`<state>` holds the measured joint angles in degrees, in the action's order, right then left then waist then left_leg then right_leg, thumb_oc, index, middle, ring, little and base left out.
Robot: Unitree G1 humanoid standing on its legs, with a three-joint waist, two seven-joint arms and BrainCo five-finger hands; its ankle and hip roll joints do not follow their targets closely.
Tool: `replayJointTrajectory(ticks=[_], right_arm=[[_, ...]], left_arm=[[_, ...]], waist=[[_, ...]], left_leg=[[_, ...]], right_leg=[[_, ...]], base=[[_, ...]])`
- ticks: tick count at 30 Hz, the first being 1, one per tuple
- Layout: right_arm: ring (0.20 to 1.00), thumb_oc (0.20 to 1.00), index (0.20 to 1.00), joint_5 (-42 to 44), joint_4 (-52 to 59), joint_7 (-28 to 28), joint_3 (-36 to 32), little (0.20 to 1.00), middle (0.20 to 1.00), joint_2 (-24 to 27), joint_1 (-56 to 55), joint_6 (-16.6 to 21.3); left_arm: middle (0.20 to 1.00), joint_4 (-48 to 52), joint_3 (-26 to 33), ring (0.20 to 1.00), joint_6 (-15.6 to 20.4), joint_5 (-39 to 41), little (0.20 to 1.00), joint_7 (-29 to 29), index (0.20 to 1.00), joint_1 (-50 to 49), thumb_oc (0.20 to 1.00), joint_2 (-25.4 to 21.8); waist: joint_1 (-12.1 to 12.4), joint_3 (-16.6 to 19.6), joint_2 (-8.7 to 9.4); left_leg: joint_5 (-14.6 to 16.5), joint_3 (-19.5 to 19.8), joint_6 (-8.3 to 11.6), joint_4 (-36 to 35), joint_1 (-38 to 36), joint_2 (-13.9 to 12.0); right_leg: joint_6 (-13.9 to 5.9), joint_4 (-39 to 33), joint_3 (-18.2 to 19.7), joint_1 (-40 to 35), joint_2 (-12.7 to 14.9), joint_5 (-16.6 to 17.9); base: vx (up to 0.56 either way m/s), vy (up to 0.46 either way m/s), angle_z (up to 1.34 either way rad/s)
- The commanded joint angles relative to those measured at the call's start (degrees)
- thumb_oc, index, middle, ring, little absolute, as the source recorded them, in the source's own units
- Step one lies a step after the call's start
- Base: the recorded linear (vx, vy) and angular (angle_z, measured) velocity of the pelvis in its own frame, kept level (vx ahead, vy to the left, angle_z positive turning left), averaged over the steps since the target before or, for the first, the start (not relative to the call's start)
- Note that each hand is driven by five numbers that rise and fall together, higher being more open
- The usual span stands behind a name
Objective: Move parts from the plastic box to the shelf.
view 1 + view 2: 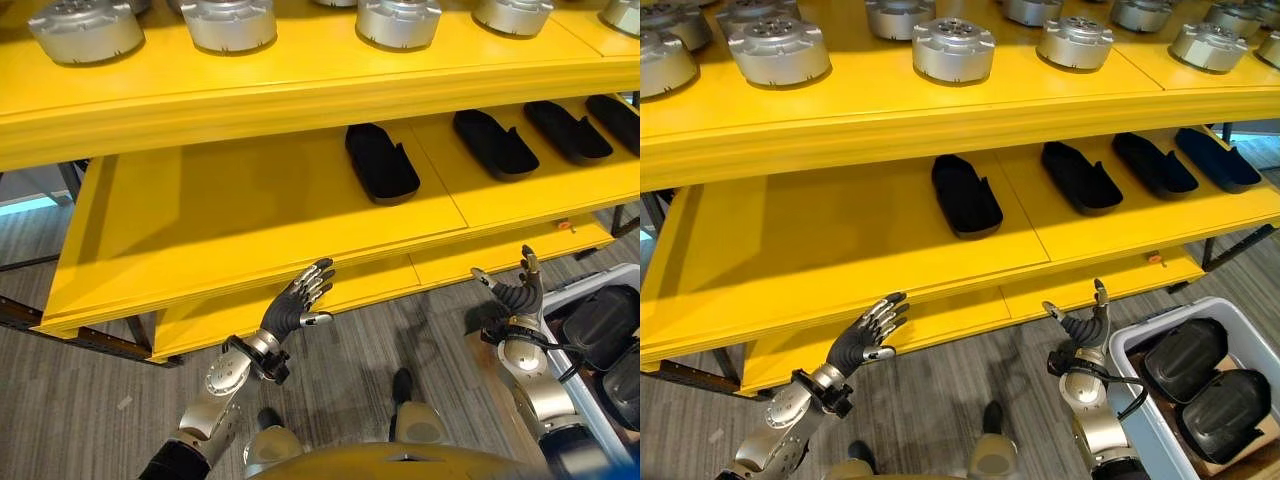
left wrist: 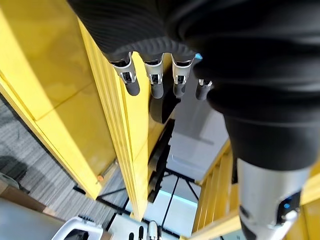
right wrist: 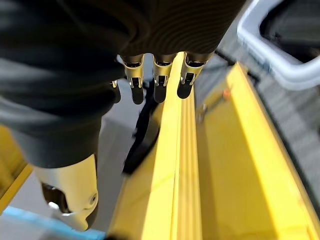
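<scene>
Several long black parts lie in a row on the middle board of the yellow shelf. More black parts sit in the white plastic box at the lower right. My left hand hovers open and empty in front of the shelf's front edge, fingers straight. My right hand is raised open beside the box's near corner, palm facing left, holding nothing. Both wrist views show straight fingers and fingers pointing along the shelf edge.
Round silver metal parts stand in rows on the top board. A lower yellow board juts out below the middle one. Grey carpet floor lies between the shelf and me.
</scene>
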<state>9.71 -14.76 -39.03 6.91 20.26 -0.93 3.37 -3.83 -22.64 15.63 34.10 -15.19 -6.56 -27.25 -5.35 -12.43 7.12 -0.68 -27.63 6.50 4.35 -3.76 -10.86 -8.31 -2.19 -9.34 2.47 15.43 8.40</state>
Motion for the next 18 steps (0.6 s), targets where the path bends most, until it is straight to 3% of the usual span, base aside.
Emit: replayJointTrajectory(ticks=[1,4,6,10,11,14,18], right_arm=[[1.000,1.000,1.000,-2.24,2.31,-3.26,-5.10,1.000,1.000,3.57,3.00,0.70],[1.000,1.000,1.000,0.06,0.44,-3.04,-6.70,1.000,1.000,2.95,2.83,0.01],[1.000,1.000,1.000,1.81,-1.53,-4.03,-8.13,1.000,1.000,3.42,1.72,-1.33],[1.000,1.000,1.000,4.14,-5.07,-3.96,-7.78,1.000,1.000,3.42,3.11,-2.13],[1.000,1.000,1.000,4.50,-6.11,-4.22,-6.45,1.000,1.000,3.85,5.46,-2.71],[1.000,1.000,1.000,3.74,-4.93,-5.30,-4.61,1.000,1.000,4.63,8.42,-5.59],[1.000,1.000,1.000,2.67,-4.10,-8.50,-4.87,1.000,1.000,5.37,8.04,-7.05]], left_arm=[[1.000,1.30,-0.08,1.000,3.71,-3.30,1.000,-1.52,1.000,1.14,1.000,1.68],[1.000,0.18,0.21,1.000,5.37,-4.89,1.000,-0.45,1.000,0.33,1.000,1.37],[1.000,0.33,0.59,1.000,9.96,-6.82,1.000,1.88,1.000,0.60,1.000,-0.17],[1.000,-0.91,0.65,1.000,9.33,-4.79,1.000,3.35,1.000,0.97,1.000,0.23],[1.000,-2.14,0.33,1.000,9.68,-4.91,1.000,5.94,1.000,1.54,1.000,0.79],[1.000,-3.64,0.34,1.000,9.79,-5.30,1.000,8.30,1.000,2.29,1.000,2.42],[1.000,-3.42,0.99,1.000,9.95,-4.80,1.000,7.42,1.000,2.13,1.000,4.00]], waist=[[0.94,-3.28,-4.54],[1.41,-3.44,-4.09],[2.26,-2.95,-4.92],[4.40,-2.52,-5.23],[5.70,-2.10,-4.77],[7.19,-2.05,-3.66],[5.59,-2.05,-3.49]], left_leg=[[6.52,-0.39,-6.67,-0.14,-4.01,3.87],[6.53,-3.06,-7.30,-1.22,-5.08,4.12],[5.60,-3.04,-8.54,-0.31,-2.83,3.08],[5.55,-4.08,-9.12,0.42,-1.89,2.23],[4.77,-6.17,-8.57,0.96,-1.32,0.86],[2.83,-9.44,-6.19,3.37,0.97,-2.84],[0.39,-9.68,-4.23,2.48,1.00,-4.66]], right_leg=[[-3.78,5.41,-8.32,-0.92,1.58,1.18],[-4.22,10.50,-11.27,0.62,2.60,3.02],[-1.28,18.29,-10.39,-0.40,2.76,-1.90],[0.08,22.01,-12.58,-2.86,4.21,-3.97],[0.88,19.47,-15.78,-5.81,2.50,-7.29],[1.46,12.28,-20.71,-9.17,-0.51,-9.41],[1.24,10.88,-18.97,-7.95,-2.29,-9.67]], base=[[-0.05,0.161,-0.38],[-0.10,0.079,-0.82],[-0.16,0.013,-1.61],[-0.07,-0.129,-0.37],[-0.05,-0.329,-0.66],[-0.03,-0.389,-1.33],[0.03,-0.250,-1.10]])
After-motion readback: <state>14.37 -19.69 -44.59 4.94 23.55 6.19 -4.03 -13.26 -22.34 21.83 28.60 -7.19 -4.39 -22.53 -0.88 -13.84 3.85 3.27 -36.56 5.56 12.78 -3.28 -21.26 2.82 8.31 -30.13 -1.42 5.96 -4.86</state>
